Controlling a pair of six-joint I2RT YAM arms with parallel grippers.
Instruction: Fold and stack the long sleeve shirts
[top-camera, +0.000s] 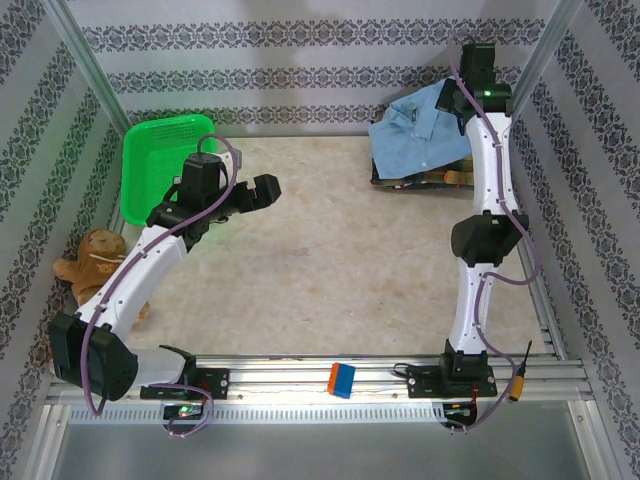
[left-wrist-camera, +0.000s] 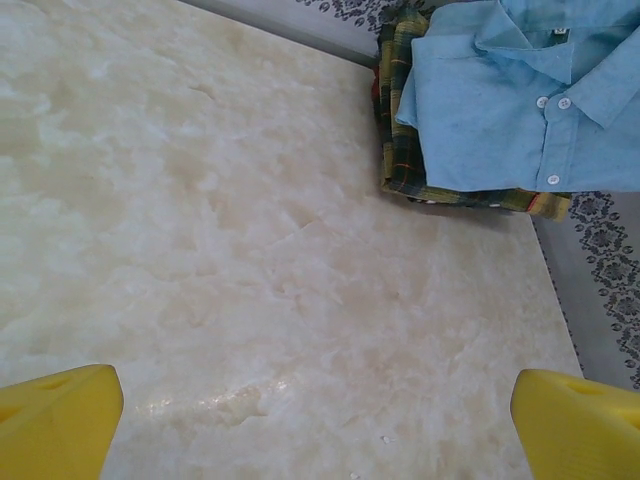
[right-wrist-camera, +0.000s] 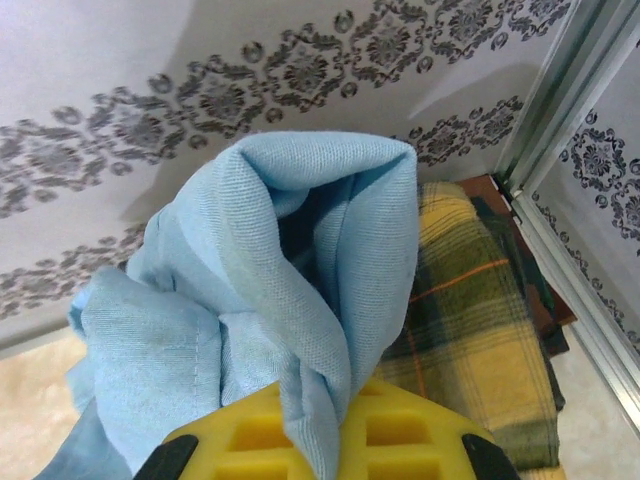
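Light blue shirt (top-camera: 412, 135) cloth is caught in the right pincer (top-camera: 449, 98), which is clenched on a bunched fold of it. In the right wrist view that fold rises from between the yellow fingers (right-wrist-camera: 400, 435) and stands up just ahead of them, hiding the gap between the jaws. The rest of the shirt spreads out below and to the left of this pincer, its collar and buttoned front facing up. It lies on the plaid shirt (top-camera: 432, 180), a yellow-and-dark flannel folded flat beneath it. The flannel's edges show past the blue cloth on the side toward the arm bases, and ahead and to the right of the fingers in the wrist view. Both shirts sit at the far right corner of the desk (top-camera: 330, 260), close to the patterned wall (top-camera: 300, 60) behind the pincer.

The left pincer (top-camera: 268, 188) is released, its jaws spread wide with nothing between them. It hangs over bare desk, well apart from the shirts, which lie ahead of it and to its right in the left wrist view. Behind it and to its left stands a green basket (top-camera: 160, 165). A stuffed toy (top-camera: 90, 265) lies beside the left arm, and a blue and orange block (top-camera: 342, 380) rests on the rail between the two bases.
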